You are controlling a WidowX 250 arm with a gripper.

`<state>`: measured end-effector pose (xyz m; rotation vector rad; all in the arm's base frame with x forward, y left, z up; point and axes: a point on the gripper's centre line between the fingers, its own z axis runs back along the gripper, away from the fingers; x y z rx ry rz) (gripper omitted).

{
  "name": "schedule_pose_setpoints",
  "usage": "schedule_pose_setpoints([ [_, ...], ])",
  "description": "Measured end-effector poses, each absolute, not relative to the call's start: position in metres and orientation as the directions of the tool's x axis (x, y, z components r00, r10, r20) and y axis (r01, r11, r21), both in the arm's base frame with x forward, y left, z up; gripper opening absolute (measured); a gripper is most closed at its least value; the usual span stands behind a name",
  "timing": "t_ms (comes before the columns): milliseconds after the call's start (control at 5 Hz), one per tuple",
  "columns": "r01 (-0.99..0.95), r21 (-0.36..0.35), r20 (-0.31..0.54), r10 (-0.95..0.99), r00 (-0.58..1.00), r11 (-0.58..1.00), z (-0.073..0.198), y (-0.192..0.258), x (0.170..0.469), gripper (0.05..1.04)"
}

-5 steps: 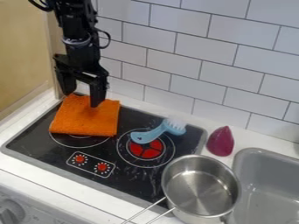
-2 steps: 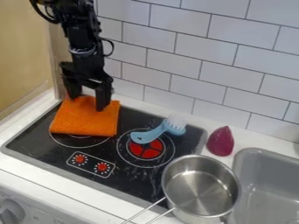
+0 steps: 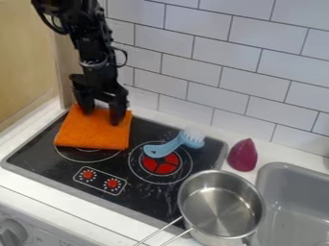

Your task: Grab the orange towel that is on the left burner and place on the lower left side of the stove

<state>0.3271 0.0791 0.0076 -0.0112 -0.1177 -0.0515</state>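
orange towel [image 3: 93, 133] | on left burner [image 3: 86, 156] | long axis unclear | skewed to stove [image 3: 38, 156]

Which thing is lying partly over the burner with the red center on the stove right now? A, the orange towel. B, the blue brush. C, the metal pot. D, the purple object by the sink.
B: the blue brush lies with its handle partly over the red-centered burner.
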Motion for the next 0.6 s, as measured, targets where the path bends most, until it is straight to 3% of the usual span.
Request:
schedule_pose_setpoints([
  [600,0.029,-0.033,0.096,-0.025,0.995,0.999,-0.004,0.072,0.309,0.999],
])
